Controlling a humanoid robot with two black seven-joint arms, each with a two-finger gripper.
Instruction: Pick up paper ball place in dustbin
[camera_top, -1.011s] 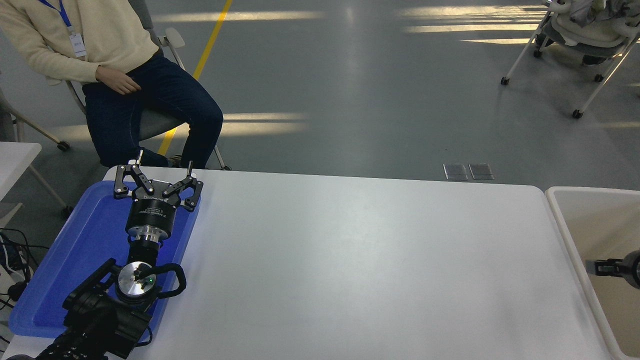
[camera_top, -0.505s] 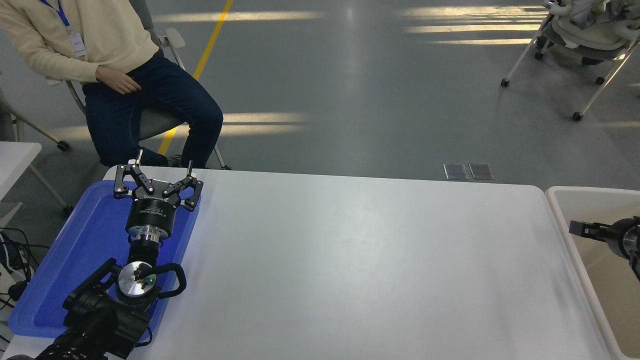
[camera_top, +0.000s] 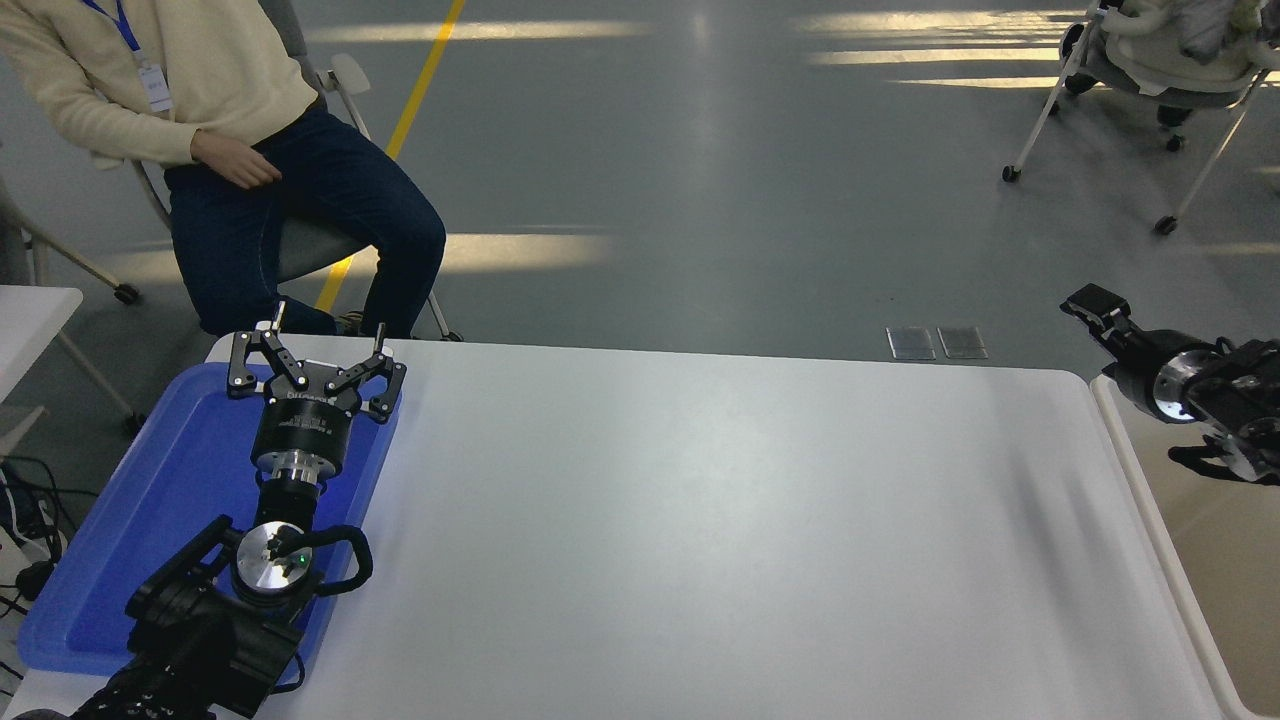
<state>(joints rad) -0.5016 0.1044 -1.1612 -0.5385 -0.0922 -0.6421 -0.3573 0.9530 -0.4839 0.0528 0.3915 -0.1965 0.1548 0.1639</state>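
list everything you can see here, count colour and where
table: 1, white, centre
tray: 1, blue, table's left end
dustbin: 1, beige, off the table's right end, partly cut off
second table: 1, white, left edge
chairs: 1 white at top right, 1 under the person
floor line: 1, yellow
person: 1, cream top, dark trousers, seated top left
paper ball: none visible
left end effector: black, open, over the tray
right end effector: black, above the dustbin's far corner

a white table (camera_top: 700, 520) carries a flat blue tray (camera_top: 170, 480) along its left edge, while beyond its far side a person (camera_top: 200, 110) in a cream sweater and dark jeans sits on a chair, a yellow floor line (camera_top: 425, 75) behind, and a wheeled chair (camera_top: 1150, 60) stands at the top right.
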